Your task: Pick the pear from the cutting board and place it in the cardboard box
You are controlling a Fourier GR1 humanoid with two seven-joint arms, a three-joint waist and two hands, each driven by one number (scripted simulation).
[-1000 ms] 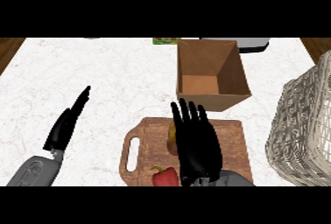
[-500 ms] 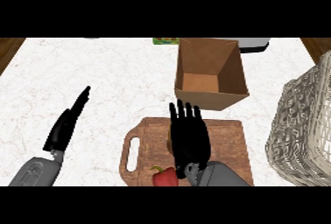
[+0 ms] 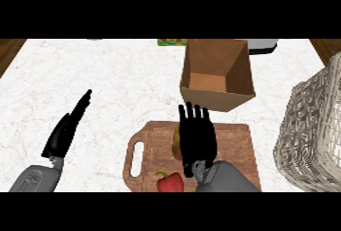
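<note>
left hand (image 3: pixel 61 137) sat near left, fingers straight | right hand (image 3: pixel 198 140) sat near middle, fingers straight, pointed far

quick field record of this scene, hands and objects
pear: on the cutting board, mostly hidden under the right hand
right hand: open, fingers straight, over the pear
left hand: open, resting at the view's left, apart from the board
cardboard box: upright, open top, beyond the board, nothing seen inside
red pepper: at the board's near edge
wire basket: right of the board
task state: pear not yet lifted
</note>
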